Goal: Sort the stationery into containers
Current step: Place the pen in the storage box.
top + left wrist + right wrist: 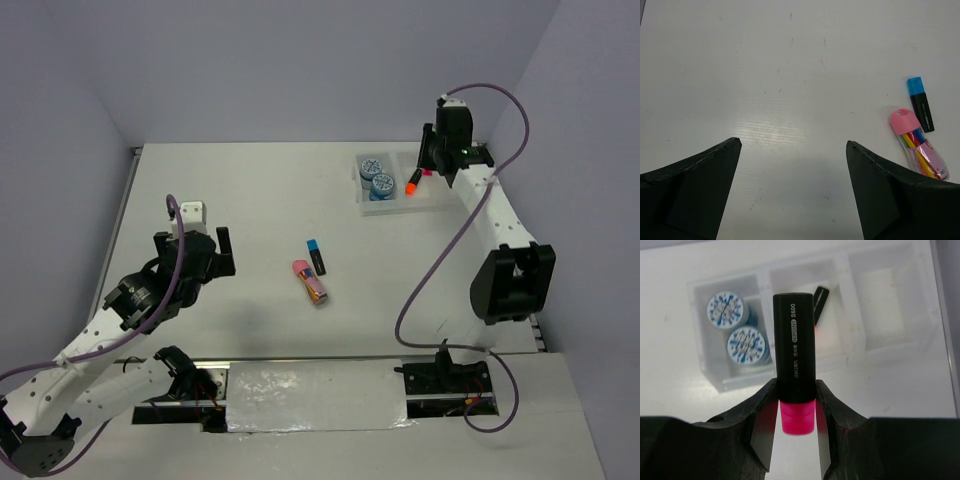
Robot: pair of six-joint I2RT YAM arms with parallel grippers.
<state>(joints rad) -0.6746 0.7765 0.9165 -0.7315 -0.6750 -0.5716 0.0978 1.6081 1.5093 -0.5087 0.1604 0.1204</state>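
- Two arms work well apart. The left gripper (792, 145) hangs over the bare table (790, 60) with its jaws spread wide and nothing between them.
- Only the left wrist view shows that open gap plainly. From the top camera the left arm is seen over the left half of the table, towards the near edge, and its jaws are harder to read.
- The left wrist view also shows the blue-capped highlighter (920, 102) and the pink-capped clear tube of coloured pens (917, 145) lying flat just beside each other, to the right of the gripper. The lower end of the tube is cut off by the right finger.
- The top camera puts that pair at mid-table, near the left gripper and well apart from the white tray (392, 206) at the far right.
- The right gripper (796, 395) is clamped on the pink-capped highlighter (794, 340). It grips where the cap meets the barrel, and the black barrel points away from the wrist.
- From the top camera that highlighter is only a pink speck under the gripper, which sits at the tray's far right side.
- The right wrist view looks into the tray's three compartments. Two blue-and-white rolls (726, 310) sit side by side in the left one, and the orange-capped highlighter (820, 300) leans in the middle one.
- In that view the held highlighter hangs in front of the middle compartment. How high it is above the tray cannot be told.
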